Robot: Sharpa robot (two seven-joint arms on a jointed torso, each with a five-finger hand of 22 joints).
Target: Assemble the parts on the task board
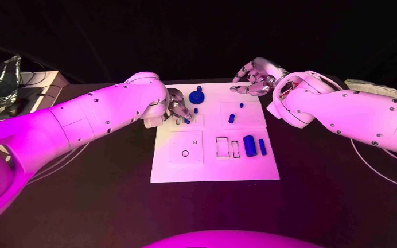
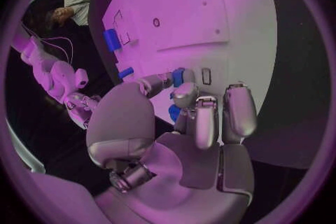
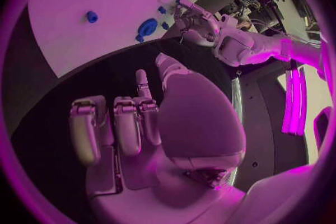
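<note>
Left robot hand [image 1: 176,108] reaches in from nine o'clock, fingers curled downward; right robot hand [image 1: 253,80] hovers at one o'clock, fingers loosely curled, holding nothing.

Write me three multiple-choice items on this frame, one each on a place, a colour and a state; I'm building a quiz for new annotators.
1. Where is the left hand?
A. over the task board's far left part
B. off the table
C. at the board's near edge

2. What colour are the parts on the task board?
A. yellow
B. blue
C. white

3. What is the right hand holding?
A. the large cylinder
B. the round knob
C. nothing

Answers: 1 A, its fingers sit over the board beside the round knob. 2 B, the large cylinder and the smaller pieces are blue. 3 C, the right wrist view shows its fingers curled and empty, off the board.
</note>
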